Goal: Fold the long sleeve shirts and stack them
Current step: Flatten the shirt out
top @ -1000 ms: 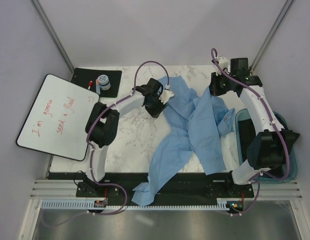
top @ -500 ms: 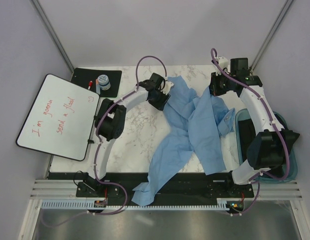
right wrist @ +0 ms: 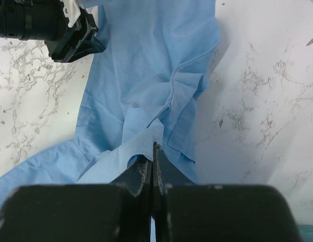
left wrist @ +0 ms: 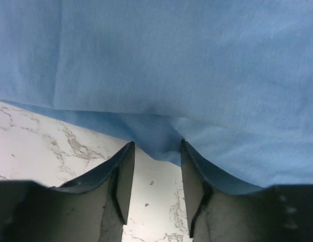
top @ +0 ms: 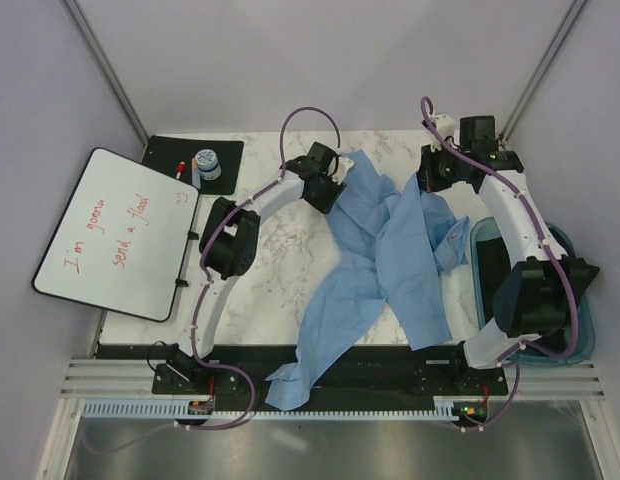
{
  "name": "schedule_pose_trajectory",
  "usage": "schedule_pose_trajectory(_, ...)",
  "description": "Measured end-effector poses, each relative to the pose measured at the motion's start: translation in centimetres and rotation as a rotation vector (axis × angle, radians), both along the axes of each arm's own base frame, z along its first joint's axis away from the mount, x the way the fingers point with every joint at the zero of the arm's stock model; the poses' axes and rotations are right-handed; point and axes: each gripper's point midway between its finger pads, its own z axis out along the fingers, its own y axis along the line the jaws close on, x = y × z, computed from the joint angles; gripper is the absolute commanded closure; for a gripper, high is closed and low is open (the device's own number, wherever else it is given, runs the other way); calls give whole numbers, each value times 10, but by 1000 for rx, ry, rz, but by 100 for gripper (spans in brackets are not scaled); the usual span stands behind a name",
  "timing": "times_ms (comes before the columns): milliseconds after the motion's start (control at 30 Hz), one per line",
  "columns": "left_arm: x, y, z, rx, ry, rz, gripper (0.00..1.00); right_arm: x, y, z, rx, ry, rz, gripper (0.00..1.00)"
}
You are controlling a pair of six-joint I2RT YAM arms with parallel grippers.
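Observation:
A light-blue long sleeve shirt (top: 390, 250) lies crumpled from the back middle of the marble table to its front edge, where a sleeve (top: 290, 380) hangs over. My left gripper (top: 337, 193) is open at the shirt's back-left edge. In the left wrist view the cloth (left wrist: 197, 60) fills the top, and its hem dips between my open left gripper (left wrist: 156, 150) fingertips. My right gripper (top: 427, 183) is shut on a pinched fold of the shirt (right wrist: 146, 91), seen at the right gripper (right wrist: 154, 147) tips. I cannot tell whether this is one shirt or two.
A whiteboard (top: 115, 235) with red writing leans off the table's left side. A black mat (top: 190, 165) at the back left holds a small blue-and-white pot (top: 205, 160) and a marker. A teal bin (top: 582, 300) stands at the right edge. The left gripper (right wrist: 70, 35) shows in the right wrist view.
My left arm has stretched out toward the back right, bringing its gripper up to the shirt's back-left edge. The right arm and the shirt have hardly moved.

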Motion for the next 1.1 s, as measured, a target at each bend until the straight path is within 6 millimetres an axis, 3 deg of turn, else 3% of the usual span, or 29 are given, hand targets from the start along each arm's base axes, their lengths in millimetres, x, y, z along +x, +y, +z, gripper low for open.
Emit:
schedule_pose_trajectory(67,0,-4,0,12,-12,-10,73,0,0,-1,0,3,0,100)
schedule_pose_trajectory(167,-5,-11,-1,46,-26,-40,97,1,0,-4,0,10,0,100)
schedule_pose_trajectory(333,-9,-8,-2,100,-44,-58,98,1,0,-5,-1,13,0,100)
schedule_pose_trajectory(400,-20,3,-3,114,-35,-52,98,2,0,-6,-2,15,0,100)
schedule_pose_trajectory(467,-46,28,-3,152,4,-42,98,2,0,-8,-3,19,1,100)
schedule_pose_trajectory(533,-90,59,-5,193,59,-40,98,3,0,-10,-5,22,3,100)
schedule_pose_trajectory(633,-172,101,-9,255,151,-64,98,6,0,-18,-8,38,4,100)
schedule_pose_trajectory(767,-262,114,-7,280,262,-201,64,12,0,-31,-7,72,5,100)
schedule_pose_trajectory(833,-281,111,2,246,315,-243,52,18,2,-35,-2,80,9,100)
schedule_pose_trajectory(900,-280,111,18,172,336,-236,49,24,4,-35,8,79,17,100)
schedule_pose_trajectory(967,-264,116,42,83,316,-193,46,26,6,-33,18,74,25,100)
schedule_pose_trajectory(1100,-194,135,103,-30,130,-115,45,26,11,-28,38,68,46,100)
